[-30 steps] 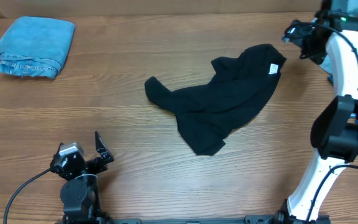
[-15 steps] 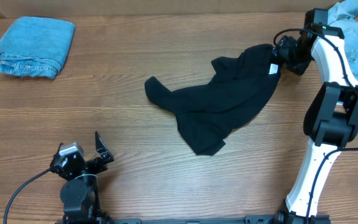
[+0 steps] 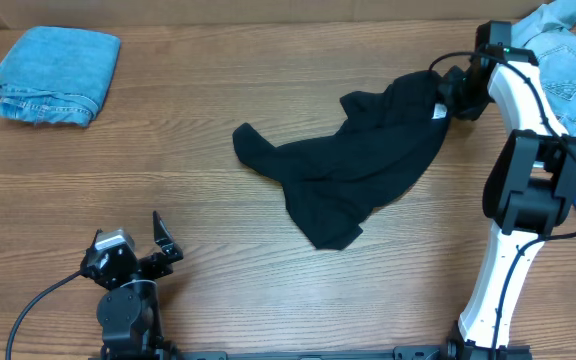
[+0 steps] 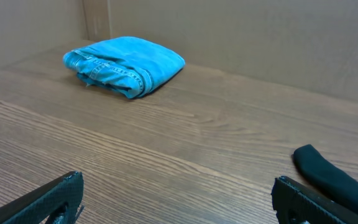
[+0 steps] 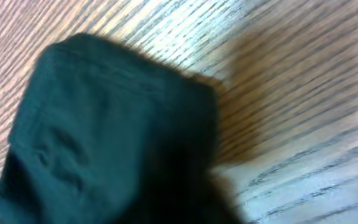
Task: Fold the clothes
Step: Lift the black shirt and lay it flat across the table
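The black T-shirt (image 3: 363,165) lies crumpled on the surface (image 3: 198,190), right of centre. Its long axis runs on a slant from a bunched lower end near the middle of the surface up to a far corner by the small white tag (image 3: 436,111). That far corner is what the coming move turns on, because the right fingers (image 3: 456,93) are at it, closed down to almost nothing. From overhead they overlap the shirt's edge just beside the tag. The right wrist view shows dark cloth pressed close under the camera, so they appear to have pinched the fabric there, though the fingers themselves cannot be made out in that blurred picture. The rest of the shirt trails away from them, down and toward the left arm's side. A pull from this corner would therefore probably have to run along that slant to draw the cloth out flat. The left fingers (image 3: 165,244) are spread wide and hold nothing. They are raised at the near edge and well apart from the shirt, whose nearest part is a dark lobe seen at the right edge of the left wrist view. The right arm is plainly the nearer one. A folded light-blue denim piece (image 3: 58,70) sits at the far left corner, and a heap of light-blue denim (image 3: 558,50) lies behind the right arm.
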Robot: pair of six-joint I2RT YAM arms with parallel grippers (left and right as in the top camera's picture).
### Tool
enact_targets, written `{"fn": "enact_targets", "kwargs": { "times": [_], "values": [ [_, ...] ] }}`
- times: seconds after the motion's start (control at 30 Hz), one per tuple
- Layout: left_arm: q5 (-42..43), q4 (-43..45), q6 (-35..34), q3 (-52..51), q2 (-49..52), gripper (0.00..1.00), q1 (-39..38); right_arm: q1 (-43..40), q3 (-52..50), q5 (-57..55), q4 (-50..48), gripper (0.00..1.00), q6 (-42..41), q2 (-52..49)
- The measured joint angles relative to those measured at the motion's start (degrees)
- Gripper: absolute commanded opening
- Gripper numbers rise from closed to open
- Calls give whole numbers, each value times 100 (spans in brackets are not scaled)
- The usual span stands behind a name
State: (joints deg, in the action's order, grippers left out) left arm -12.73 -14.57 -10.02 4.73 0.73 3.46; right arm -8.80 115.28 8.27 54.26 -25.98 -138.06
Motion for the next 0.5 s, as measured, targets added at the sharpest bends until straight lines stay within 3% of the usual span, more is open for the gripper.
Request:
{"fn": "enact_targets", "kwargs": {
  "times": [0.2,0.5],
  "values": [
    [0,0,0,0,2,100,0,-17,162,450,179,4,155,0],
    [0,0,0,0,0,100,0,70,1364,2682,190,4,1384,881]
  ]
}}
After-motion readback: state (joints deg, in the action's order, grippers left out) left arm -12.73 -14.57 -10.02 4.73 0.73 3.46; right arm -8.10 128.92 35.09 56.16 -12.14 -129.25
